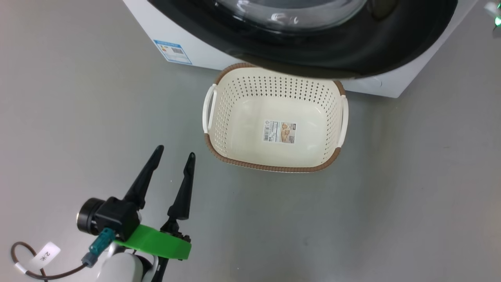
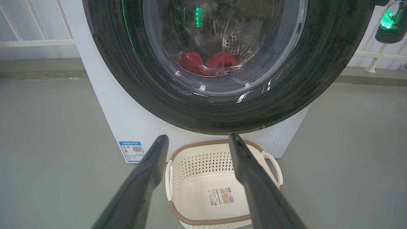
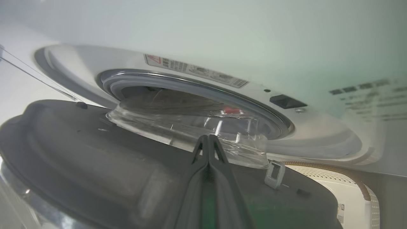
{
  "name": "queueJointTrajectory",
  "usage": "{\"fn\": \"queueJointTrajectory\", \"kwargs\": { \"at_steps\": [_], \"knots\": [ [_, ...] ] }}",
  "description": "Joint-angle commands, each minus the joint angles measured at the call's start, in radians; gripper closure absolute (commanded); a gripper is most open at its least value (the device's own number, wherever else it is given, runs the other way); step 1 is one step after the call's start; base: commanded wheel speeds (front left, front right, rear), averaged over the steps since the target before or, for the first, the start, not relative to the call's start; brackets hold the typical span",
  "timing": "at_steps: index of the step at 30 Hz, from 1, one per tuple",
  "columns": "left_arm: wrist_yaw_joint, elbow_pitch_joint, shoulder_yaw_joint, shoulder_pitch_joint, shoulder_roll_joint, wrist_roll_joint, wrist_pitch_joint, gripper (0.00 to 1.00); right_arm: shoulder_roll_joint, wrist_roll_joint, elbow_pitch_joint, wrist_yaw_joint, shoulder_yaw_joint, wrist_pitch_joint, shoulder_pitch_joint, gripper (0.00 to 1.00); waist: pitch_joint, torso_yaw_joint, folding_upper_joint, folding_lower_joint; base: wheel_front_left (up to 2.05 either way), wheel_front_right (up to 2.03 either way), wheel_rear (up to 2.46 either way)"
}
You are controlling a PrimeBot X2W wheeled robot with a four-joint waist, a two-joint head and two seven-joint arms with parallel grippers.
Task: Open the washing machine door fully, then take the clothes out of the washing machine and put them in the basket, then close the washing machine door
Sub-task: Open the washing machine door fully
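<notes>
You see washing machine door (image 1: 385,47) ajar, its glass bowl (image 3: 190,128) partly out of opening. Red clothes (image 2: 206,62) in drum (image 2: 237,36) behind glass. Basket (image 1: 274,169) on floor (image 1: 391,219) just before washing machine (image 2: 127,127), far rim under door. Your right gripper (image 3: 208,137) clenched on nothing, tips beside bowl. Your left gripper (image 1: 175,150) spread wide, holding nothing, near basket.

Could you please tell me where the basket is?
Head view centre: the basket stands on the floor before the washing machine, its far rim under the door.
</notes>
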Motion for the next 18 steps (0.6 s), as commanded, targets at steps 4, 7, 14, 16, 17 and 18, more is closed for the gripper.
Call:
{"fn": "queueJointTrajectory", "kwargs": {
  "at_steps": [4, 7, 14, 16, 17, 18],
  "knots": [
    [-0.003, -0.013, 0.038, 0.002, 0.017, -0.004, -0.009, 0.00, 0.056, 0.000, -0.073, 0.002, 0.040, 0.054, 0.085, 1.00, -0.035, 0.001, 0.0000, -0.0001, 0.00, 0.00, 0.00],
    [-0.003, -0.012, 0.046, 0.011, 0.015, 0.000, -0.009, 0.00, 0.058, -0.001, -0.109, 0.002, 0.052, 0.070, 0.131, 1.00, -0.057, 0.001, 0.0000, -0.0001, 0.00, 0.00, 0.00],
    [-0.003, -0.005, 0.072, 0.042, 0.013, 0.011, -0.009, 0.00, 0.073, 0.002, -0.199, 0.002, 0.081, 0.100, 0.248, 1.00, -0.107, -0.004, 0.0000, -0.0001, 0.00, 0.00, 0.00],
    [-0.003, -0.003, 0.078, 0.050, 0.012, 0.014, -0.009, 0.00, 0.077, 0.006, -0.227, 0.002, 0.086, 0.108, 0.283, 1.00, -0.122, -0.003, 0.0000, -0.0001, 0.00, 0.00, 0.00],
    [-0.003, -0.004, 0.082, 0.055, 0.012, 0.016, -0.009, 0.00, 0.077, 0.005, -0.243, 0.002, 0.091, 0.111, 0.299, 1.00, -0.129, -0.003, 0.0000, -0.0001, 0.00, 0.00, 0.00],
    [-0.003, -0.003, 0.084, 0.060, 0.012, 0.017, -0.009, 0.00, 0.078, 0.004, -0.259, 0.002, 0.095, 0.113, 0.315, 1.00, -0.135, -0.002, 0.0000, -0.0001, 0.00, 0.00, 0.00]
  ]
}}
